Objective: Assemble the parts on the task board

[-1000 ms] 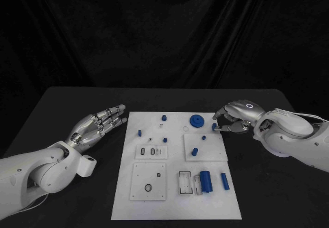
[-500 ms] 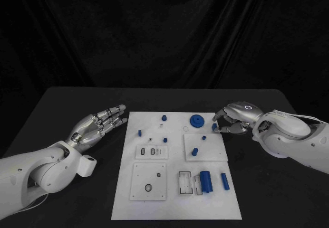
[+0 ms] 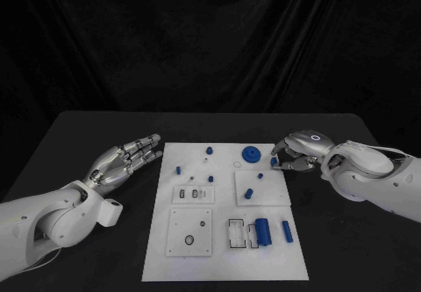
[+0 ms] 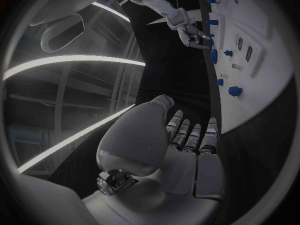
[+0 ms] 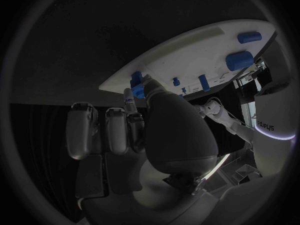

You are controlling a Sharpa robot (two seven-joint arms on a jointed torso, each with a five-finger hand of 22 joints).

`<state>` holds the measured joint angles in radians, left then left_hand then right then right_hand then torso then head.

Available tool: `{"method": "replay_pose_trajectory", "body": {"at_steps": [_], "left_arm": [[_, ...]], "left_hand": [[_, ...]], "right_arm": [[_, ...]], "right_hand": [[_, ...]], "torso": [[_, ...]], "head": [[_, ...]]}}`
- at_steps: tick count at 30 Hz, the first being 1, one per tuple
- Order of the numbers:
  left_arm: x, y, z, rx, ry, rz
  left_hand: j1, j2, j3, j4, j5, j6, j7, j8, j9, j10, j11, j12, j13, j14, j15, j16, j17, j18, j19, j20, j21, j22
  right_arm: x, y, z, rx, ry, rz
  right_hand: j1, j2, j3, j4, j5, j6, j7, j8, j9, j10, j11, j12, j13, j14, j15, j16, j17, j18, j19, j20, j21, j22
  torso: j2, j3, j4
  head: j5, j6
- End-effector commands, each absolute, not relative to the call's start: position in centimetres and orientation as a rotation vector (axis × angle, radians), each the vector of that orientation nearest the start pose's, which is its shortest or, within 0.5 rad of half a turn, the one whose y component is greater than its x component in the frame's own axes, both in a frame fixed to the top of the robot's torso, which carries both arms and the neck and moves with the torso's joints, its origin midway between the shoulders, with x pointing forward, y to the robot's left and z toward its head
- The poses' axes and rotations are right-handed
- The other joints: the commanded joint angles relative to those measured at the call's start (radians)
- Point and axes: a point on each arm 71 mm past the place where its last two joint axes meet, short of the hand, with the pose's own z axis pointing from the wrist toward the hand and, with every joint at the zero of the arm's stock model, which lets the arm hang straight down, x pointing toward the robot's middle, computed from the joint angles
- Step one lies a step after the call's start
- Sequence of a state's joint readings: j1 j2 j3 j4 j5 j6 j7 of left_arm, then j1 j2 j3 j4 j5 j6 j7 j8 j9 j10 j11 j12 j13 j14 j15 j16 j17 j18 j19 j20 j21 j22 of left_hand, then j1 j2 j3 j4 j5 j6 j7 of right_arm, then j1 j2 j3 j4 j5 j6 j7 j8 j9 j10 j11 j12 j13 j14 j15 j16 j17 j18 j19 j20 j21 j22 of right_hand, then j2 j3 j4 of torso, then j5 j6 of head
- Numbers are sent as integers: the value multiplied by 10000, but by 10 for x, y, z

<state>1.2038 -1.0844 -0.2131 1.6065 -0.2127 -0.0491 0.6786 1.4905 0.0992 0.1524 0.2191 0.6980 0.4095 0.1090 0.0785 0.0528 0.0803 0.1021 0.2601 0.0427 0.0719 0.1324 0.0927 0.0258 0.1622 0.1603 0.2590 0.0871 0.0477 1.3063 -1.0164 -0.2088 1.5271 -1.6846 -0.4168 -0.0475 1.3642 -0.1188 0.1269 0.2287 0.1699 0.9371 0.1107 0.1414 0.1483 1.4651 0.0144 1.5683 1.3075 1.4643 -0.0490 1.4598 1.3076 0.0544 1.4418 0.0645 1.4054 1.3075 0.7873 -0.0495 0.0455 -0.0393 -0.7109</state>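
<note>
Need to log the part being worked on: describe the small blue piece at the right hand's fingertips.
The small blue piece is a short, plastic-looking peg, apparently upright, at the far right edge of the white task board. The right hand has its fingers curled around it, fingertips touching it; the right wrist view shows it at the board's rim. Its lower end is hidden.

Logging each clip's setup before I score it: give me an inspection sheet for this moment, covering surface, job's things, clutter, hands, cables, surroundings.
Surface: black table, with the white task board lying in its middle.
Job's things: blue parts spread over the board; a round blue disc near the far edge, a fat blue cylinder and a slim blue pin lying side by side near the front.
Clutter: nothing seen.
Hands: left hand open, beside the board's left edge, holding nothing; right hand at the board's far right corner, fingers curled around a small blue part.
Cables: thin white ones along the arms.
Surroundings: black curtain behind the table.
</note>
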Motion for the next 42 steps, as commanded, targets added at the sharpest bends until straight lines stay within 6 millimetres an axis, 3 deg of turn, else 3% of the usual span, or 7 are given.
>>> {"method": "replay_pose_trajectory", "body": {"at_steps": [1,21,29,37,42], "left_arm": [[427,286,-191,-6662,12500,-18385],[427,285,-192,-6713,12630,-18455],[427,284,-192,-6720,12655,-18470],[427,284,-192,-6727,12665,-18467],[427,284,-192,-6730,12667,-18461]], "left_hand": [[-2,117,-4,-50,49,114,-13,60,13,10,68,50,14,69,24,65,13,188,100,8,76,14],[-21,127,33,-84,45,215,38,96,26,28,128,130,17,106,75,100,20,188,217,77,142,43],[-21,127,33,-84,45,215,38,96,26,28,128,130,17,106,75,100,20,188,217,77,142,43],[-21,127,33,-84,45,215,38,96,26,28,128,130,17,106,75,100,20,188,217,77,142,43],[-25,134,45,-91,45,207,45,96,24,27,139,138,15,107,83,99,19,188,229,94,150,45]], "right_arm": [[472,-282,-185,-3859,15544,3929],[473,-279,-188,-3961,15471,4071],[473,-277,-187,-4034,15359,4203],[470,-272,-184,-4076,14897,4528],[465,-267,-180,-4013,14597,4847]], "right_hand": [[79,-1,-4,-64,50,83,-8,66,31,1057,51,25,2633,413,29,-51,497,52,-60,-5,-46,782],[230,122,69,-306,517,555,-143,639,586,1057,-15,25,2633,414,-22,-126,478,63,-66,-44,-120,777],[286,204,138,-443,1071,594,-206,867,842,1057,-61,25,2633,417,-68,-158,475,64,-61,-90,-149,785],[315,246,330,-601,2191,624,-254,1130,1172,1057,-69,25,2633,452,-84,-158,543,51,-12,-115,-140,849],[324,246,396,-633,2404,653,-262,1184,1240,1057,-69,25,2633,470,-85,-141,583,40,20,-117,-109,890]], "torso": [[-2,-1,-6],[1,2,-5],[5,-4,-7],[7,-5,1],[3,-4,-5]], "head": [[6,-5],[30,-31],[41,-36],[74,-3],[87,0]]}}
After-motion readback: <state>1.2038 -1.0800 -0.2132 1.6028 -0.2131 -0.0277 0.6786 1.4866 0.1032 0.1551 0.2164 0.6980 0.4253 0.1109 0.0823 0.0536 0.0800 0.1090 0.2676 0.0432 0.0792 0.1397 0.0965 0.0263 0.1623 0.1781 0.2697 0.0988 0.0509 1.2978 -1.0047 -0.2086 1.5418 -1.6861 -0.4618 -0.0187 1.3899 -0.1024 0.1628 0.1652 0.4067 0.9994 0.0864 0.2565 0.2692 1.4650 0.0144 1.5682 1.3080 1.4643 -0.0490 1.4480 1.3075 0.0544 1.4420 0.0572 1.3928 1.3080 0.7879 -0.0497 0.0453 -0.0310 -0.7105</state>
